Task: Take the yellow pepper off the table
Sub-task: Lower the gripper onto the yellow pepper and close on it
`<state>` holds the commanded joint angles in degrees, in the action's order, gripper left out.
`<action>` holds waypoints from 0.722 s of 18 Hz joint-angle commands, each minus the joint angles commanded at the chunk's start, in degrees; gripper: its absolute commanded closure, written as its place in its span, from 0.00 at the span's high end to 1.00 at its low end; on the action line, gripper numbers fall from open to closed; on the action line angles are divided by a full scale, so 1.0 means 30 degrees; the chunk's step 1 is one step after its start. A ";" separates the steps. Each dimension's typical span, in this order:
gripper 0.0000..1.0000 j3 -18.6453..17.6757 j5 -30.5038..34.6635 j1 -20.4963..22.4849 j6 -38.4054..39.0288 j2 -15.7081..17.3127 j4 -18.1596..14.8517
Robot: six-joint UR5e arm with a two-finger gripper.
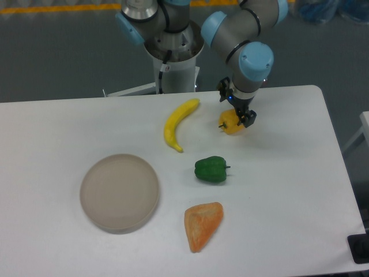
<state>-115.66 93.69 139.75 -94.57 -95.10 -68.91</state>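
The yellow pepper (232, 124) lies on the white table (57, 127) at the back right, its short stem pointing left. My gripper (236, 108) hangs right over it, covering its upper part. The gripper is open, with one black finger (223, 94) to the pepper's upper left and the other finger (249, 119) at its right side. I cannot tell whether the fingers touch the pepper.
A yellow banana (178, 123) lies just left of the pepper. A green pepper (211, 169) sits in front of it, and an orange wedge (202, 224) nearer the front edge. A round grey plate (120, 192) is at the left. The arm's base (172, 55) stands behind the table.
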 joint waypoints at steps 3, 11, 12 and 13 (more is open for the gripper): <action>1.00 -0.0524 -0.0029 0.0000 0.0030 -0.0175 0.1459; 0.77 -0.0587 -0.0029 0.0233 -0.1257 -0.0877 0.2666; 0.59 -0.0412 -0.0029 0.0263 -0.1259 -0.0966 0.2667; 0.44 -0.0091 -0.0029 0.0264 -0.1259 -0.1112 0.2638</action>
<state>-115.94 93.60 140.54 -98.35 -98.43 -61.00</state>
